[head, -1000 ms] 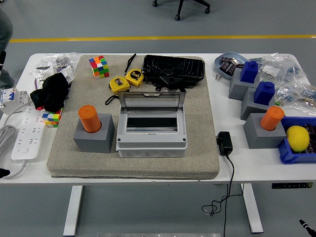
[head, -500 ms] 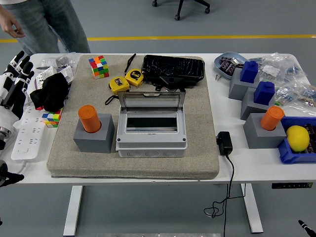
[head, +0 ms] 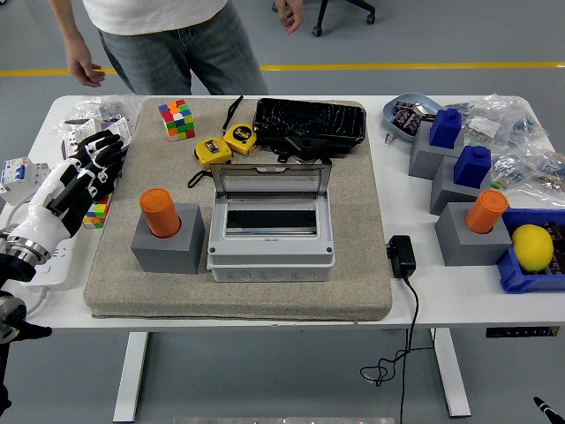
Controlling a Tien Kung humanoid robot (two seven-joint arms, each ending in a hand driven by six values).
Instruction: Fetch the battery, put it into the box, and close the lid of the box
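Note:
An orange cylindrical battery [head: 160,212] stands upright in a grey block [head: 168,249] on the grey mat, left of the grey box [head: 271,256]. The box's clear lid [head: 269,181] stands open and upright at its back, and I see nothing inside the box. My left hand [head: 88,163] is open, fingers spread, above the table's left side, a little left of and beyond the battery, and it holds nothing. A second orange battery [head: 486,211] stands in a grey block [head: 466,240] at the right.
A person stands at the far side, hands [head: 86,72] hanging free. A power strip [head: 40,261] and a cube [head: 94,215] lie under my left arm. On the mat are a Rubik's cube [head: 177,118], tape measures [head: 226,144] and a black case [head: 310,124]. Blue-topped blocks [head: 446,132] and a lemon [head: 532,246] are at the right.
My left hand has moved in from the left edge toward the mat, over the power strip. The person has walked right along the far side.

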